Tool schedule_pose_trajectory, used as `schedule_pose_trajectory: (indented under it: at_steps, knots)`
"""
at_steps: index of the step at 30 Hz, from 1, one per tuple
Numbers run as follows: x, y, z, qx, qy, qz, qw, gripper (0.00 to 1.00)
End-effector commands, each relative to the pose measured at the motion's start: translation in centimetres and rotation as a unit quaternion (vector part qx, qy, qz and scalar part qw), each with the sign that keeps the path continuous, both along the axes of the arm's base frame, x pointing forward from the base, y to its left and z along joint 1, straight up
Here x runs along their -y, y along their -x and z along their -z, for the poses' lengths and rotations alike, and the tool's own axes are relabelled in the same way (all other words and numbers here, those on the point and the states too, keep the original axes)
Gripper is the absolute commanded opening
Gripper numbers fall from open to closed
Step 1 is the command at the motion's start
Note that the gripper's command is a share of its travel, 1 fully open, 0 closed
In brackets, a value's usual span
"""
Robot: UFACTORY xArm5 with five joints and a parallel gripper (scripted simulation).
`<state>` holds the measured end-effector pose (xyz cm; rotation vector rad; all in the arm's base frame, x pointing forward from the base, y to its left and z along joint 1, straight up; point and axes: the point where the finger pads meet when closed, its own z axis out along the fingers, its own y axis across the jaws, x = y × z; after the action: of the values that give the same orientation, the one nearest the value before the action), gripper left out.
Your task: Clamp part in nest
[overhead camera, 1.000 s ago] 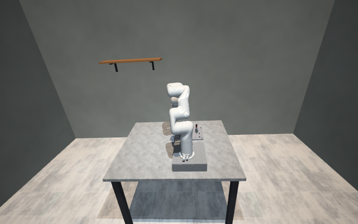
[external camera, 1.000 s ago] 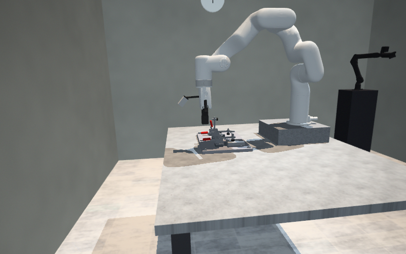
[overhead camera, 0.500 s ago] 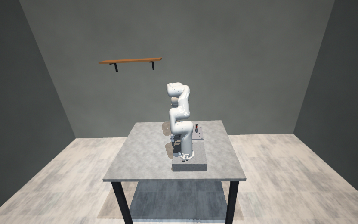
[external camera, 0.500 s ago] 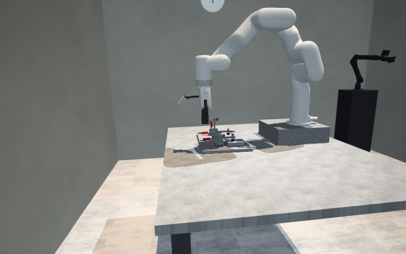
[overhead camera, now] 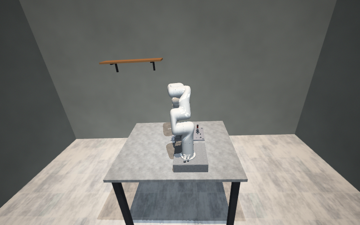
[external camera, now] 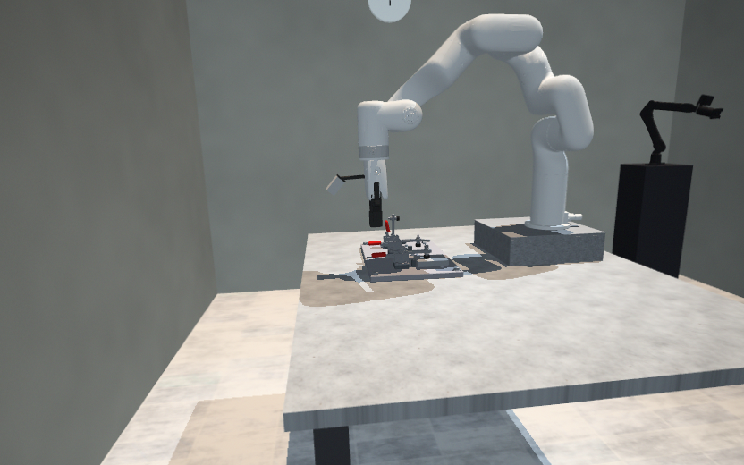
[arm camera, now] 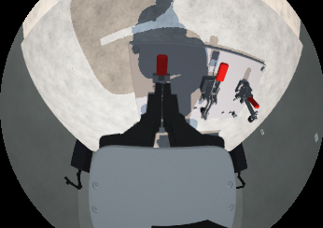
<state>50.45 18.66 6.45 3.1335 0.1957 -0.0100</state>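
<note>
Plainly, much of the work is hidden from us: in the top view the arm point(overhead camera: 184, 106) point(external camera: 505, 33) covers part of the fixture plate point(overhead camera: 200, 135) point(external camera: 421, 275) point(arm camera: 233, 80), and the fingertips can't be made out there. In the wrist view the gripper point(external camera: 376, 224) point(arm camera: 161, 92) itself blocks much of the near clamp. The wall clock point(external camera: 389, 8) is cut off by the upper edge of the exterior view.

We count three toggle clamps and three red handles. The near handle point(external camera: 378, 254) point(arm camera: 161, 65) and the middle handle point(external camera: 374, 242) point(arm camera: 222, 72) lie low, pointing away from the robot's base; the far handle point(overhead camera: 197, 126) point(external camera: 387, 225) point(arm camera: 253, 102) stands up, and its clamp's bar is raised. Whether either low handle is past dead centre we cannot tell.

We see one grey block point(external camera: 431, 263), apparently the part, on the plate's near side, beneath the near clamp's bar. Its exact seating against pads and blocks is too small to judge.

The arm arches up from its base and bends over so that its gripper hangs pointing straight down above the handle side of the fixture. Its fingers are clenched together with nothing between them.
</note>
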Motion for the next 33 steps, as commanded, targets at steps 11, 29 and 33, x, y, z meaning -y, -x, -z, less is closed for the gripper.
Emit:
schedule_pose_trajectory:
  at_steps: [11,29,33]
  knots:
    - [-0.05,-0.13,-0.18,0.002,-0.001,0.000,1.000,0.00]
    - [-0.05,-0.13,-0.18,0.002,-0.001,0.000,1.000,1.00]
    - [-0.05,-0.13,-0.18,0.002,-0.001,0.000,1.000,1.00]
